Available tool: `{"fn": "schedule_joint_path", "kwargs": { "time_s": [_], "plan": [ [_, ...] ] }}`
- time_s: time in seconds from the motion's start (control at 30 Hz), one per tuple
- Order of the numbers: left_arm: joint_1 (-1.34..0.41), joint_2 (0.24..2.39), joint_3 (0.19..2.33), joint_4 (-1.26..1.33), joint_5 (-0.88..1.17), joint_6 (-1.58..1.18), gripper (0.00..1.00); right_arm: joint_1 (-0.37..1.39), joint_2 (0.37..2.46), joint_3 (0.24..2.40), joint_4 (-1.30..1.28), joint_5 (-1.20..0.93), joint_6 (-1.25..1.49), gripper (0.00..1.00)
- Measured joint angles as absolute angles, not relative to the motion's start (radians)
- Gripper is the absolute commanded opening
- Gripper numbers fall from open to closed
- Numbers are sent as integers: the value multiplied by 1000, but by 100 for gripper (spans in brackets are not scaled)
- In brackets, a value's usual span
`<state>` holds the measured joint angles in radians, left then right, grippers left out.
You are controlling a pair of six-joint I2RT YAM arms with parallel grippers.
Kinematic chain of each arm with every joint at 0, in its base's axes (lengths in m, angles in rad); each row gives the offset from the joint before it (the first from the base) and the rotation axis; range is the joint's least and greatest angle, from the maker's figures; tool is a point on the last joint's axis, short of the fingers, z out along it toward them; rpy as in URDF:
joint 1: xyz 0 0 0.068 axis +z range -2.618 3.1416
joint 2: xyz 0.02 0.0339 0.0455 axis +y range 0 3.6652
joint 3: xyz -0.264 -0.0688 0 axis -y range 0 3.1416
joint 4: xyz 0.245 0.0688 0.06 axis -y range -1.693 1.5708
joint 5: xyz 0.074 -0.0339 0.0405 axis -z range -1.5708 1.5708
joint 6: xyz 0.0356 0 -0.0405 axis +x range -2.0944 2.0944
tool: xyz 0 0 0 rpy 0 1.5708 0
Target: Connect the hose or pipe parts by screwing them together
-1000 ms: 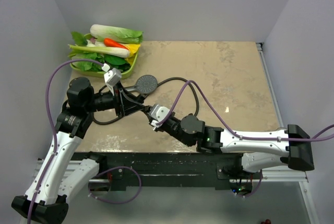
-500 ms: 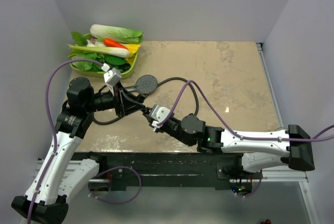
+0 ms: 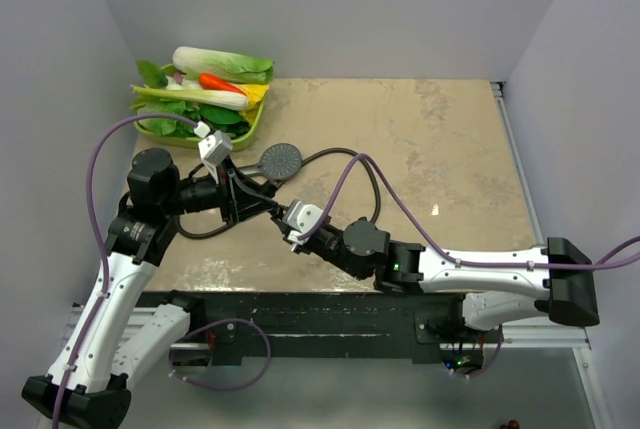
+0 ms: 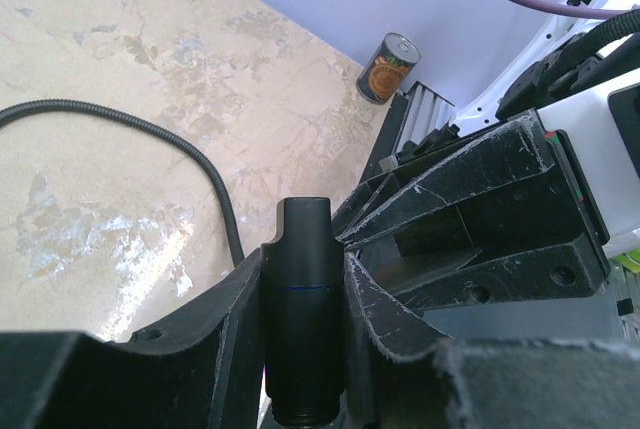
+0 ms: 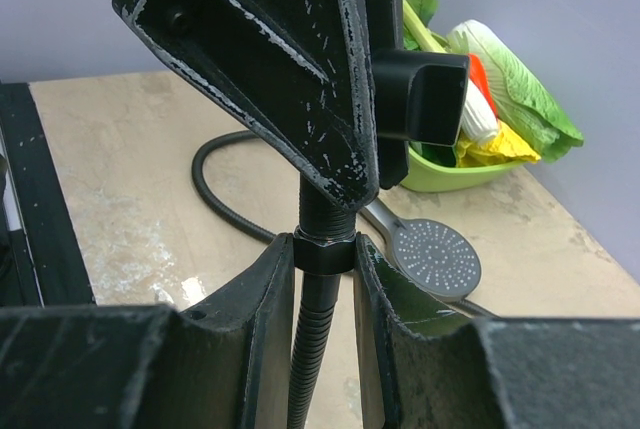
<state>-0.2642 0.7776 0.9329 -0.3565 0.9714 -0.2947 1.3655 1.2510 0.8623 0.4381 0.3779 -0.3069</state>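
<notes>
While left end effector (image 4: 303,274) grips the fitting (image 4: 303,239) near the shower head (image 5: 432,254), square up the hose nut (image 5: 324,247) clamped in right end effector (image 5: 322,261).

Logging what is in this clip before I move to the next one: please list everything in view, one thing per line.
table: 1, beige marbled, under everything
tray: 1, green, far left corner of the table
vegetables: several, green, white, orange and yellow, piled in the tray
can: 1, orange label, by the wall on the table's near right corner
shower head: 1, dark grey, lying face up on the table
hose: 1, dark, looping over the table
black fitting: 1, cylindrical, upright above the hose nut
purple cables: along both arms
left tool: 1, black, clamped on the black fitting
right tool: 1, black, clamped on the hose's end nut
</notes>
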Motion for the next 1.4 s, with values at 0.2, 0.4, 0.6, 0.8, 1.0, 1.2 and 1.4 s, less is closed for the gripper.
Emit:
{"fn": "schedule_joint_path", "kwargs": {
  "time_s": [0.2,0.4,0.6,0.8,1.0,1.2,1.4],
  "plan": [
    [-264,778,933,-360,968,-294,0,1365,1263,864,458,378,-307,0],
    [-264,777,933,-360,968,-294,0,1365,1263,864,459,380,-308,0],
    [-264,778,933,-348,979,-294,0,1361,1263,864,464,376,-307,0],
    [-257,773,916,-286,1043,-277,0,1326,1242,862,461,303,-270,0],
    [-256,770,916,-241,1105,-262,0,1281,1196,846,454,180,-202,0],
    [-255,768,916,-243,1137,-238,0,1254,1188,842,448,104,-165,0],
    [-255,772,916,-244,1168,-215,0,1209,1173,834,442,0,-118,0]
  ]
}}
